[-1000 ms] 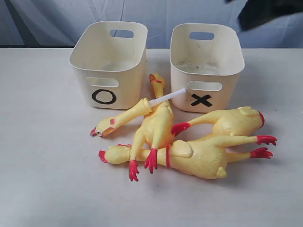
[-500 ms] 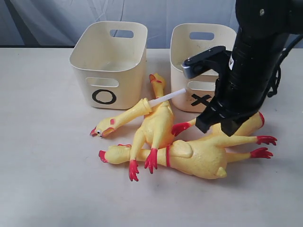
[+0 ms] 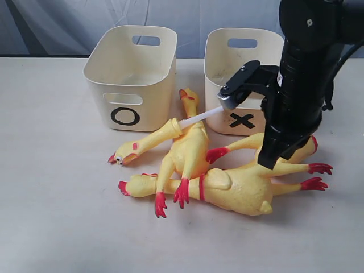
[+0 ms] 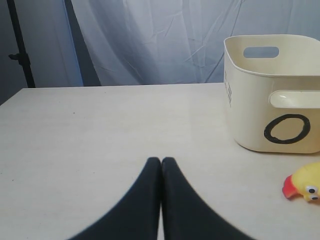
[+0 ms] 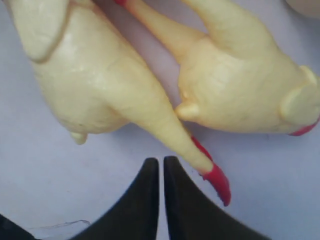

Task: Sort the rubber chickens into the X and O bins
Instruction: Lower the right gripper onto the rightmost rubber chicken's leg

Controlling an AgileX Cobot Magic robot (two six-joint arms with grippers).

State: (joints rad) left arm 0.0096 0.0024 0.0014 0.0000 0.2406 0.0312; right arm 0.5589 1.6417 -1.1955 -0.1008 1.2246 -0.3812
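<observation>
Several yellow rubber chickens lie in a pile in front of the bins: a large one [image 3: 233, 190] at the front, one [image 3: 187, 151] across the middle, one [image 3: 293, 145] on the right partly behind my right arm, and a head-and-neck piece [image 3: 151, 139] with a white tube [image 3: 202, 116]. The O bin [image 3: 125, 116] stands at the left, the X bin [image 3: 242, 119] at the right. My right gripper [image 3: 266, 164] [image 5: 161, 161] hangs shut and empty beside a red foot [image 5: 217, 182]. My left gripper [image 4: 161, 161] is shut over bare table, well short of the O bin [image 4: 250, 110] and a chicken head [image 4: 305, 182].
The pale table [image 3: 57, 199] runs wide to the left and front of the pile. A grey curtain [image 4: 150, 40] and a dark stand pole [image 4: 20, 45] are behind the table's far edge. My right arm's black body [image 3: 301, 85] covers part of the X bin.
My right arm has come in from the top right and dropped over the right-hand chickens. The chickens and bins have not moved.
</observation>
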